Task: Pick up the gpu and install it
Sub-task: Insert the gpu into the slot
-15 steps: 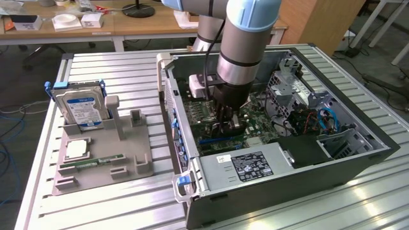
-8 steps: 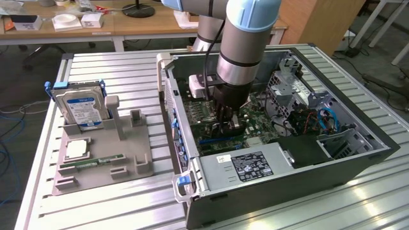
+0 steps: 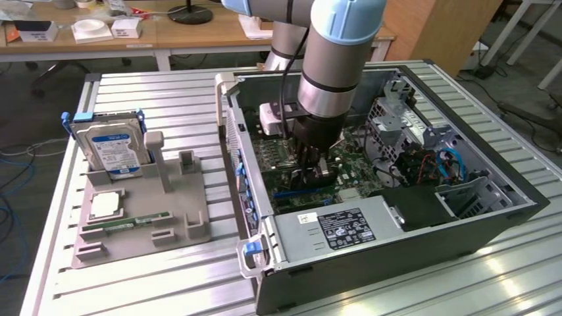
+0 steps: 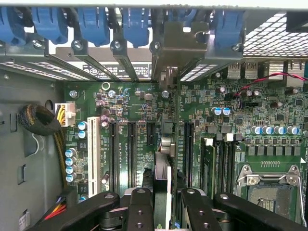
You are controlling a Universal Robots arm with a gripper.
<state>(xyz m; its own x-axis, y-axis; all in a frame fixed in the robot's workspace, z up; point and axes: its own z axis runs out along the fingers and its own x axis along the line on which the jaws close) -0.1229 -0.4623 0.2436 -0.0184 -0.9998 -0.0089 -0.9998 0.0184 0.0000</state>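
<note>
A workshop with a wooden desk at the back; in front, a slatted metal table carries an open computer case lying on its side. Inside the case, the gpu appears edge-on in the wrist view as a thin pale strip standing upright over the green motherboard. Its silvery end bracket reaches the row of rear slot covers under the blue clips. The gripper has its black fingers on either side of the card, jaws narrowed onto it and holding it. The card runs among the dark expansion slots (whether it is seated in one cannot be told). A white slot lies beyond those, and the open processor socket is on the card's other side. In the exterior view the arm reaches straight down into the case, beside the labelled power supply. Toward the exterior view's left, a grey fixture tray holds an upright hard drive and a green RAM stick.
</note>
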